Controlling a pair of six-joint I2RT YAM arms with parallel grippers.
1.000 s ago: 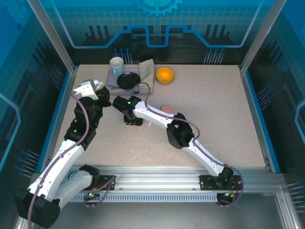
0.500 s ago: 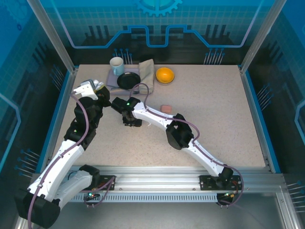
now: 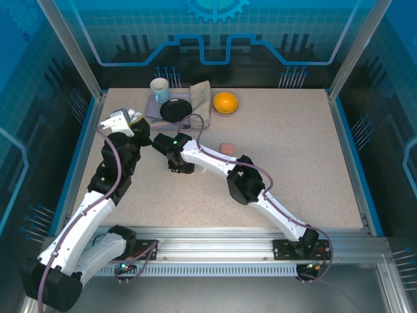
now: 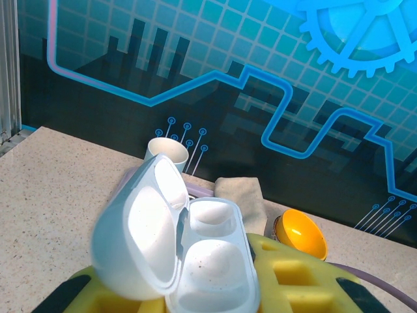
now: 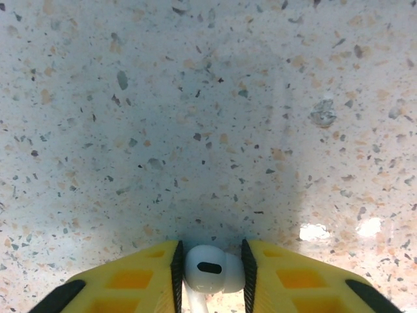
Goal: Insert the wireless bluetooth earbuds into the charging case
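White earbud (image 5: pixel 212 267) is pinched in the right claw (image 5: pixel 210 246), which is closed narrow on it. The rounded head is caught between the yellow pads (image 5: pixel 130 280), and the stem runs back toward the wrist, mostly hidden. The table (image 5: pixel 195 98) is seen close below.

White case (image 4: pixel 195 261) is clamped in the left claw (image 4: pixel 195 290) and held up off the table. Its lid (image 4: pixel 140 228) is swung open to the left, and both wells are seen empty. In the top view the two claws are near each other at left-centre, not touching. A small pink block (image 3: pixel 227 149), not a case, is lying well apart from both.

Step judged: earbud picked, not yet seated. No earbud is seen in the case.

Risks:
- Earbud is gripped on its rounded head only. With so little contact, slip or rotation can be expected during lift or reorientation, and a drop could follow.
- Stem direction cannot be confirmed. If the stem is not led in first, the earbud would be jammed at the rim or left sitting proud.
- Left or right earbud cannot be told, so the wrong well could be chosen.
- Case is held in the air by one claw only. It could be tilted, twisted or knocked out by the insertion push.
- Lid could be struck by the right claw on approach and snapped shut.
- Wrists are crowded, so contact between the arms is possible.
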